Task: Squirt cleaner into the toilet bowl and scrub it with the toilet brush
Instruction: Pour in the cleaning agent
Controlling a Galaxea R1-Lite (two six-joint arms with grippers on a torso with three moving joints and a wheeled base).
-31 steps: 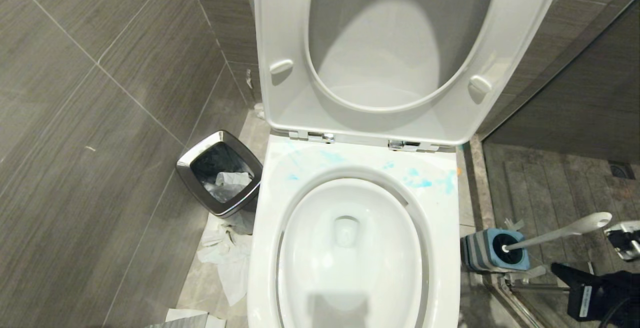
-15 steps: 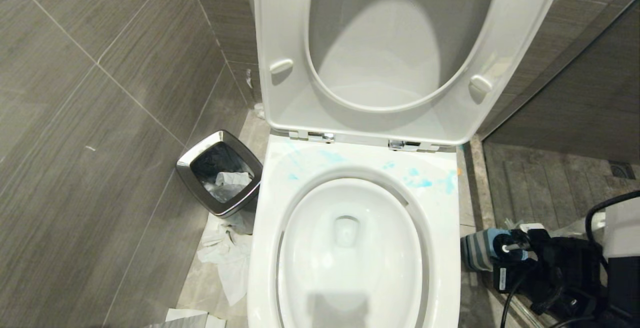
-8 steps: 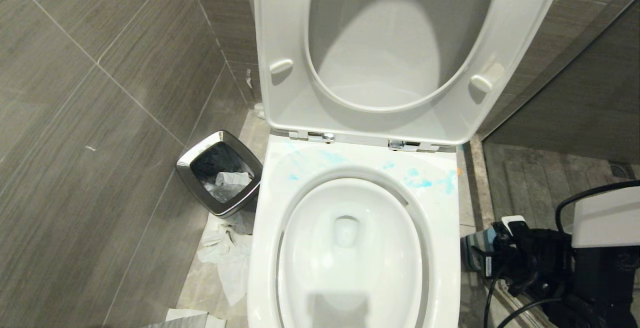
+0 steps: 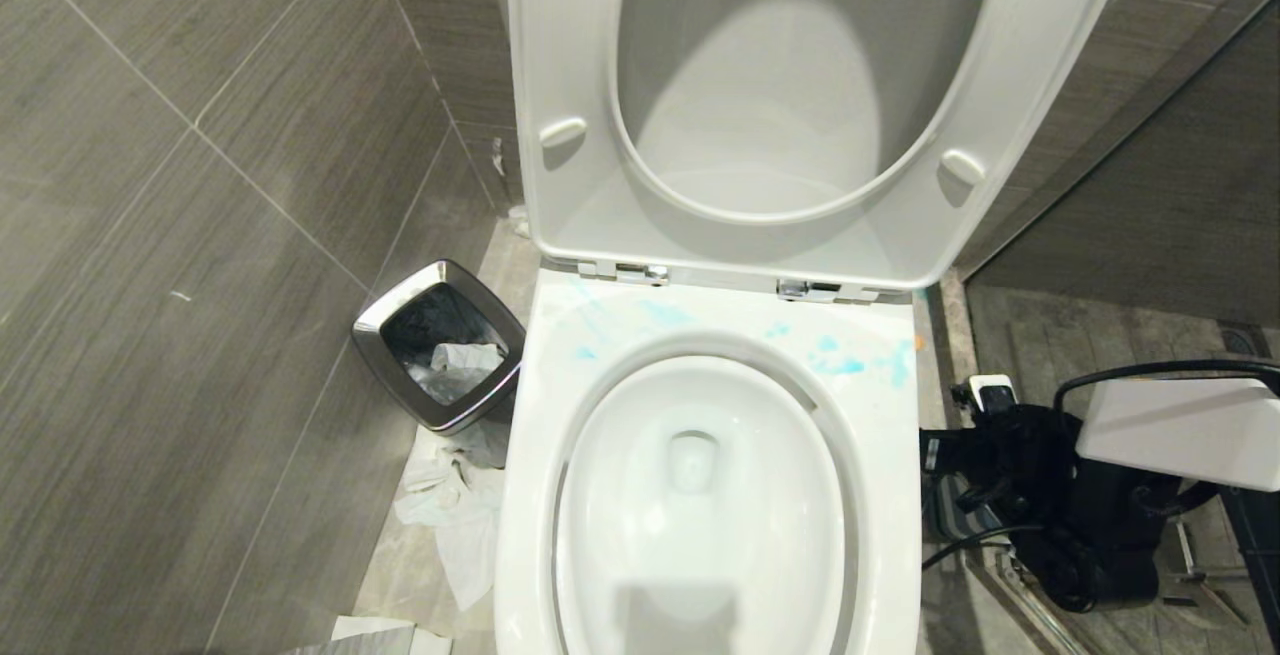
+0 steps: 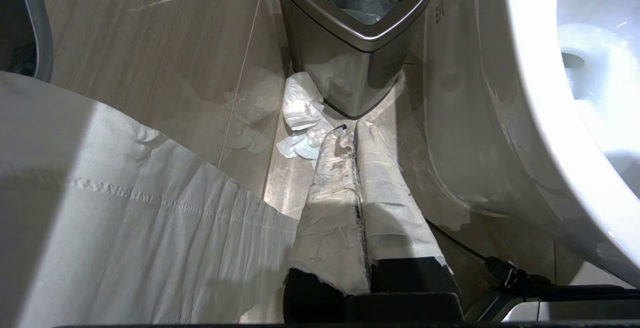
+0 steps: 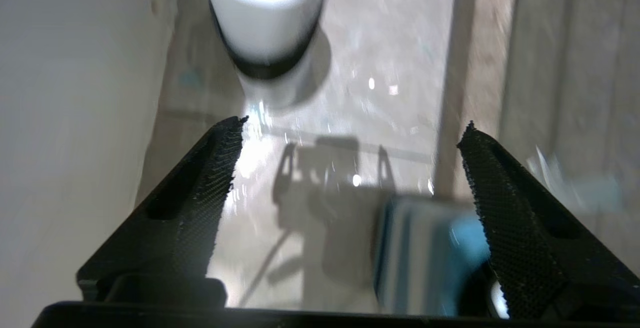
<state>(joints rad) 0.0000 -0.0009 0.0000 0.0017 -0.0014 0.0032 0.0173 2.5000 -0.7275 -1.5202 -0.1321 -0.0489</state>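
The toilet bowl [image 4: 885, 495] fills the middle of the head view with seat and lid [image 4: 560, 85] raised; blue smears [image 4: 840, 365] mark its back rim. My right gripper [image 4: 975, 450] hangs low at the bowl's right side, over the floor. In the right wrist view it [image 6: 351, 130] is open and empty, and the blue-and-grey striped holder [image 6: 425, 253] of the toilet brush lies just under its one finger; the handle is hidden. A white round container [image 6: 265, 17] stands beyond; whether it is the cleaner I cannot tell. My left gripper [image 5: 350, 130], paper-wrapped, is shut, parked left of the bowl.
A steel-rimmed trash bin [image 4: 440, 345] stands against the tiled wall left of the toilet, with crumpled tissue [image 4: 450, 505] on the floor before it. A raised sill [image 4: 950, 375] and a shower floor lie to the right. The right arm's cable [image 4: 1150, 370] loops above it.
My right arm has come in from the right edge, over the brush holder and farther along the bowl's side. It now covers the holder and the handle that leaned out to the right.
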